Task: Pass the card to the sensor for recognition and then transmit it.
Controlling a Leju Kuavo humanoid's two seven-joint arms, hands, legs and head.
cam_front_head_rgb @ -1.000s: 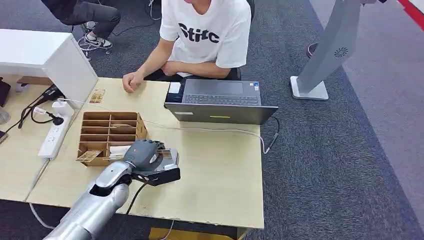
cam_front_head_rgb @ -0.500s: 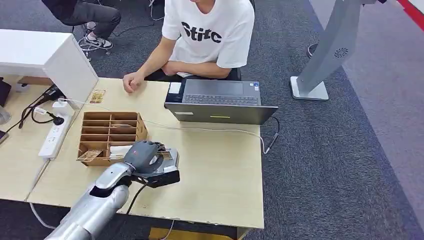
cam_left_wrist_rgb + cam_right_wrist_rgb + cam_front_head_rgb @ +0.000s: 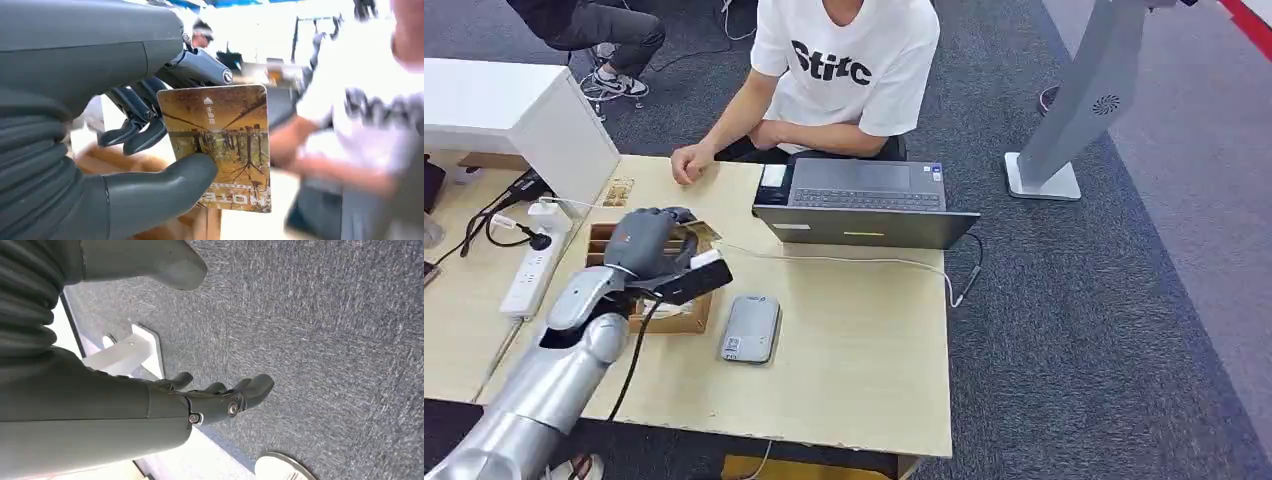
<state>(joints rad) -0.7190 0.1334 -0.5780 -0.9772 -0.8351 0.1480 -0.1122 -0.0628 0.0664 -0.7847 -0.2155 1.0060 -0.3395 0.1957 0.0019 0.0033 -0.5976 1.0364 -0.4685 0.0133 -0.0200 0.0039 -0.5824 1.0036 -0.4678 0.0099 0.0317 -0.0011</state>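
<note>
My left hand is raised over the wooden card box, toward the person across the table. It pinches a brown picture card between thumb and fingers; the card's edge pokes out past the hand in the head view. The grey card sensor lies flat on the table, uncovered, to the right of the box. The person's hand rests on the far table edge. My right hand hangs over grey carpet, fingers apart, holding nothing.
A laptop stands at the far edge with a white cable running across the table. A power strip and a white box sit to the left. A loose card lies beyond the wooden box.
My left hand has lifted off the sensor and swung back and left over the wooden box, carrying the card toward the person. The sensor is now uncovered.
</note>
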